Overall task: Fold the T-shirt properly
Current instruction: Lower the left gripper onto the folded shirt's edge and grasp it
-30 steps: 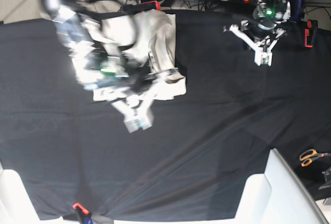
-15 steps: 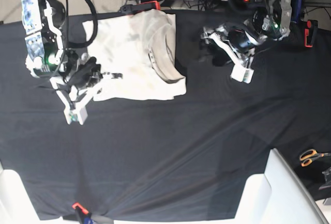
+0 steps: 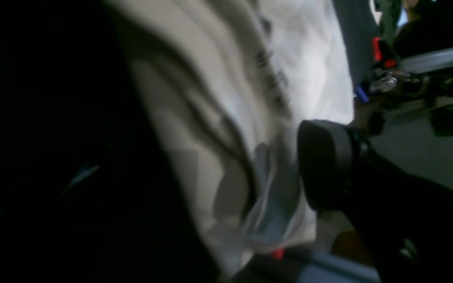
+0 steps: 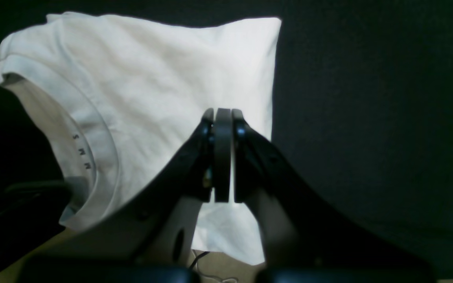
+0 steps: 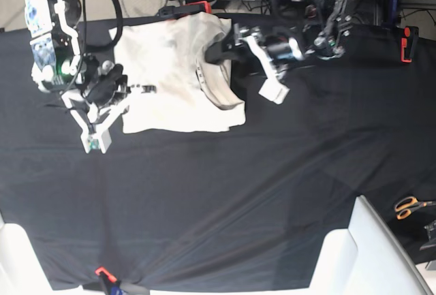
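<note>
A black cloth covered the worktop [image 5: 225, 206], with cables and stands crowded along its far edge and a pair of orange-handled scissors [image 5: 411, 206] lying off to one side. You had the T-shirt [image 5: 178, 77] lying near that far edge, already folded into a compact, roughly square packet with the ribbed collar [image 5: 216, 80] showing along one side.

Your right gripper [image 5: 90, 144] sat just inside the packet's edge, over the shirt. In the right wrist view its fingers [image 4: 223, 153] were pressed flat together with nothing between them; the shirt lay under and beyond them, not in them.

Your left gripper [image 5: 248, 53] had reached in at the collar side. In the base view its fingers stood wide apart near the collar. The left wrist view was blurred, but a dark pad [image 3: 323, 165] showed close against cream fabric with no cloth pinched. It held nothing that I could see.

Judging by its look, you were dealing with light, limp cotton: it would sag, drag and let layers slide apart if lifted from one point. A pinch through all the layers at a folded edge or corner seemed safest to you. The collar rib was the firmest part, though pulling there alone risked opening the fold.
</note>
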`<state>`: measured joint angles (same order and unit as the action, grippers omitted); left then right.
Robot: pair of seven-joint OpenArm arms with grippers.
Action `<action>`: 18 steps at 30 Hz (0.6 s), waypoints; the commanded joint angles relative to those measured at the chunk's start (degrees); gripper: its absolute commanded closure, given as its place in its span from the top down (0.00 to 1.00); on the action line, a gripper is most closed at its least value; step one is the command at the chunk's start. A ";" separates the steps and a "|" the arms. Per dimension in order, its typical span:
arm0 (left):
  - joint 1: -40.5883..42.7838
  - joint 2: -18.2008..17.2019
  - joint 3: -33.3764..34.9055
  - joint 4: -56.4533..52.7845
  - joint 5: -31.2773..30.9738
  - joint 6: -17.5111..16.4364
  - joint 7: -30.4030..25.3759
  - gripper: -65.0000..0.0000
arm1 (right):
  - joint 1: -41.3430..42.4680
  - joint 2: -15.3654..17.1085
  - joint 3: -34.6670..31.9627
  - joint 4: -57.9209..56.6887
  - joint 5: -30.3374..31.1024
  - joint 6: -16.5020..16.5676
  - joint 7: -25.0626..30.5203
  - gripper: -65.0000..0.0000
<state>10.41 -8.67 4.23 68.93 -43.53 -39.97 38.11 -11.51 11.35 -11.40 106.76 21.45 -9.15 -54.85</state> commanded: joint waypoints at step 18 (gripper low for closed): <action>-5.18 3.61 4.61 -8.57 0.85 -0.03 0.79 0.55 | -0.58 1.88 0.54 0.18 0.31 0.05 1.62 0.00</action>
<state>5.19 -5.10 8.67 60.12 -43.42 -40.60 37.01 -12.43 13.04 -11.18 106.10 21.43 -9.15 -54.17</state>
